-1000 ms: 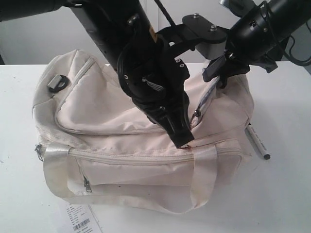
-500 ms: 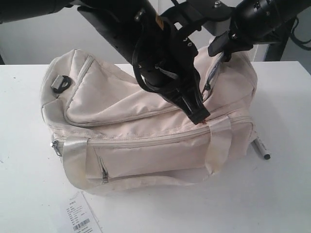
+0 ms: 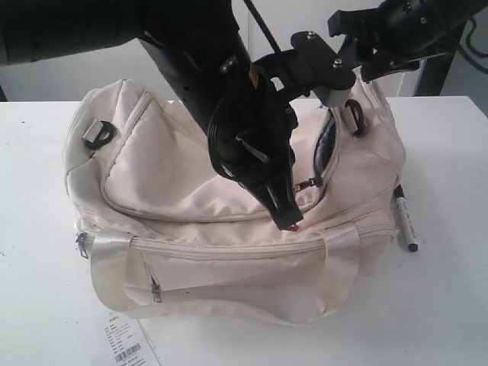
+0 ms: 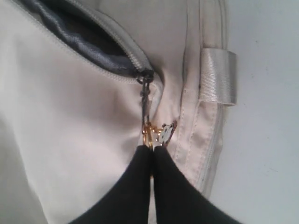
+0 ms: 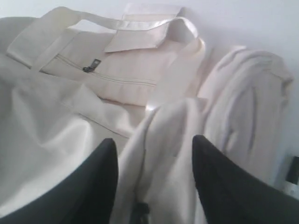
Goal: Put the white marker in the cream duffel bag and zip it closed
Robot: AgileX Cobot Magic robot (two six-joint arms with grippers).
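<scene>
The left gripper point(image 4: 152, 149) is clamped on the zip pull point(image 4: 145, 105) of the cream duffel bag point(image 3: 175, 175); the top zip is partly open. The right gripper point(image 5: 154, 140) has its jaws spread above the bag's end. The white marker point(image 3: 402, 225) lies on the desk point(image 3: 442, 305) just beside that end, outside the bag.

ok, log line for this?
left gripper: shut on zip pull | right gripper: open | cream duffel bag: part unzipped | white marker: beside it

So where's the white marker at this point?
Exterior view, right side: the slim white marker pen lies on the white table beside the right end of the cream fabric duffel bag, not inside it.
</scene>
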